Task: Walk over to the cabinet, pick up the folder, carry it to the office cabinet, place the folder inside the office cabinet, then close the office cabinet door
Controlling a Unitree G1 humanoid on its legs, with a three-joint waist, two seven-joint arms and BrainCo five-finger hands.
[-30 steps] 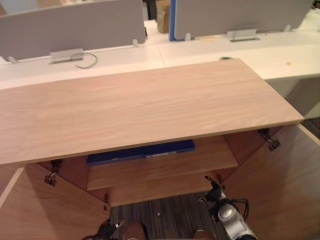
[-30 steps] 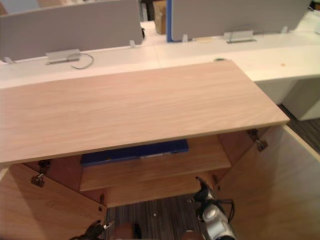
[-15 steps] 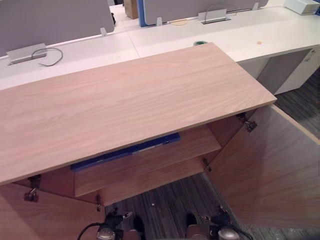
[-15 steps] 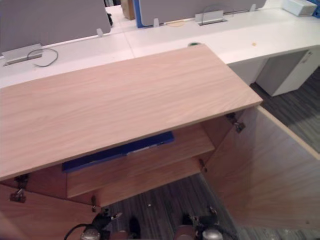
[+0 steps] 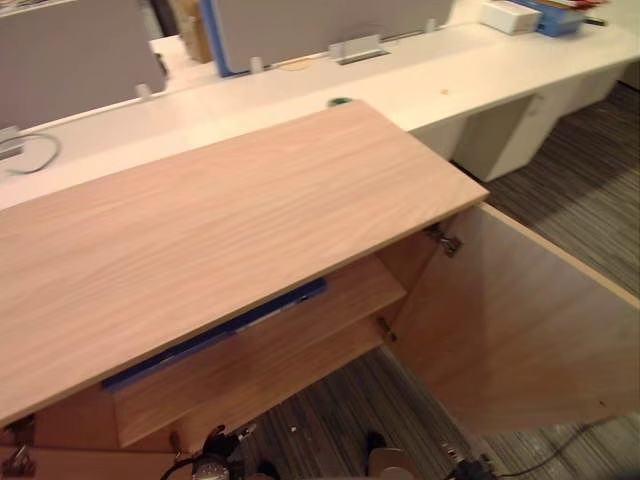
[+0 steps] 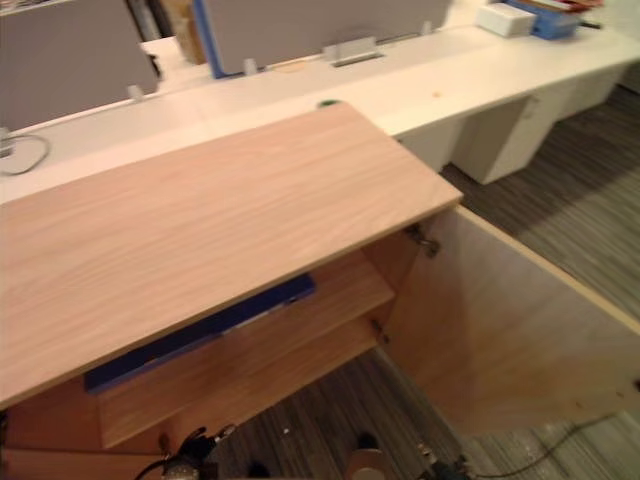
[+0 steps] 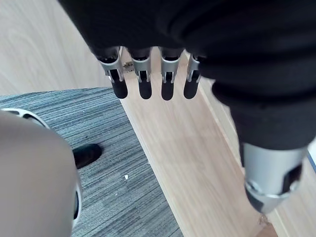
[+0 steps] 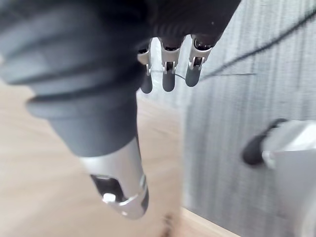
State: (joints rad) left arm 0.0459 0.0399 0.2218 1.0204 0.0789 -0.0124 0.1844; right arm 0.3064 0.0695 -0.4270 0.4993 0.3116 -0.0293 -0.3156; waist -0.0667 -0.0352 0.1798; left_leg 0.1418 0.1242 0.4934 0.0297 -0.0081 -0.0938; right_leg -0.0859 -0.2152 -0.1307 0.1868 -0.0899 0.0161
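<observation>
1. Since the blue folder (image 5: 215,334) lies flat on the upper shelf (image 5: 270,355) inside the office cabinet (image 5: 230,225), the placing seems done.
2. Left hand (image 7: 141,79) and right hand (image 8: 168,69) hang empty with fingers straight, as nothing needs holding.
3. Right door (image 5: 510,320) stands wide open, so closing remains.

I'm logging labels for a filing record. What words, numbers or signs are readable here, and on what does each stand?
No text can be read in any of these views.
Blue folder on the cabinet shelf: no legible print on the edge that shows.
White box on the far desk: any print is too small to tell.
Cabinet top: plain wood grain, no label.
</observation>
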